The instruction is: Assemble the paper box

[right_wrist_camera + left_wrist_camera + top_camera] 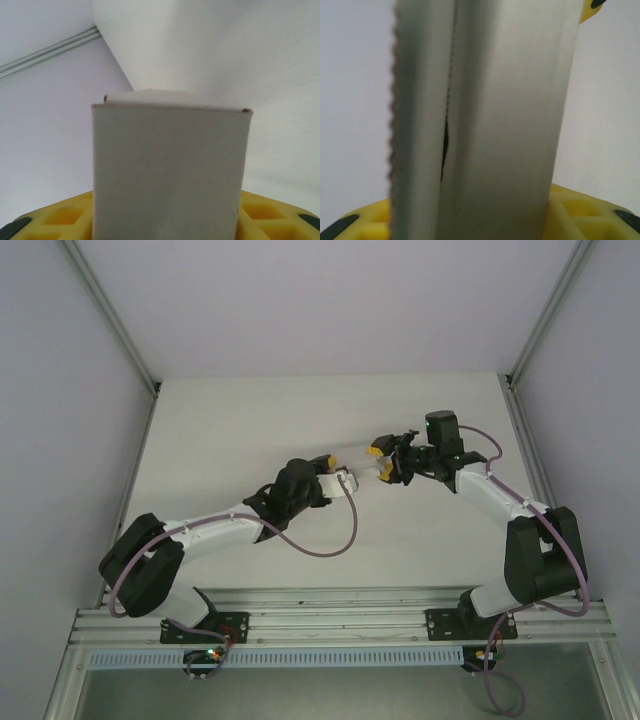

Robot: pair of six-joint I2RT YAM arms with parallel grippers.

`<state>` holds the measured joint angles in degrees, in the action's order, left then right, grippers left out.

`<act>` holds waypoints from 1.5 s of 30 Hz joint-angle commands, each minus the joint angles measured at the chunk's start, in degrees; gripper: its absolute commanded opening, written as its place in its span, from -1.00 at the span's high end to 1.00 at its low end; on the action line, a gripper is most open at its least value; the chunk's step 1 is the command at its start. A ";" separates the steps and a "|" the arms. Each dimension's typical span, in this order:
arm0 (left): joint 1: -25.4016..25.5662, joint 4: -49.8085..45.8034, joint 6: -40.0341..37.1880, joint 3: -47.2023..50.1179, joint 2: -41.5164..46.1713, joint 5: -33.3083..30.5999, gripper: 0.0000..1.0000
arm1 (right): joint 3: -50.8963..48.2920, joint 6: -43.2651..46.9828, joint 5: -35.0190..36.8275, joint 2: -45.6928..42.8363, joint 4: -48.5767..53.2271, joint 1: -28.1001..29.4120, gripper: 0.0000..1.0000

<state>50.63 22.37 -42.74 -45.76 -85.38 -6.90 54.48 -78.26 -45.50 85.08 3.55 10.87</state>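
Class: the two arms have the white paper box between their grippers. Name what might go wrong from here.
1. The paper box spans between the left gripper and the right gripper. An uneven pull or a loose grip may twist or drop it.
2. In the left wrist view a side seam gapes dark. Squeezing could split it further or crush the thin card.
3. The end flap looks barely tucked and may spring open.

1. White matte table (250, 430) spreads out under a pale back wall (320, 300).
2. Metal corner posts rise at back left (112, 318) and back right (548, 308).
3. Slotted aluminium rail (340, 625) runs along the near edge.
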 commanded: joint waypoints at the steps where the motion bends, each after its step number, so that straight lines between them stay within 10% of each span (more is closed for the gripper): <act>1: -0.16 1.13 0.25 -0.03 1.88 0.07 0.07 | -2.74 -2.53 -3.99 -1.74 -3.60 0.42 -0.45; 4: -0.61 -4.07 1.53 -0.17 3.26 3.56 0.14 | -4.55 -2.07 -1.76 -3.00 -7.80 0.04 -0.97; 13: -6.50 -27.25 6.18 -5.90 6.30 15.20 0.21 | -2.01 20.08 16.31 -10.36 7.86 -3.18 -0.99; 22: -13.05 -57.18 1.16 -15.00 0.84 29.41 0.18 | -4.83 33.92 3.24 -8.38 -5.36 -7.29 -0.99; 38: -13.89 -61.89 1.80 -22.50 -9.95 22.51 0.04 | -3.46 55.47 17.26 -11.42 8.21 0.78 -0.99; 45: -13.26 -62.69 3.34 -24.24 -11.78 21.07 -0.51 | -2.94 60.87 20.14 -11.88 10.97 3.94 -0.97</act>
<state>36.91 -37.87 -39.59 -68.20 -96.29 14.92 49.71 -21.96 -27.55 74.19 11.57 13.58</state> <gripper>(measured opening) 0.739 0.987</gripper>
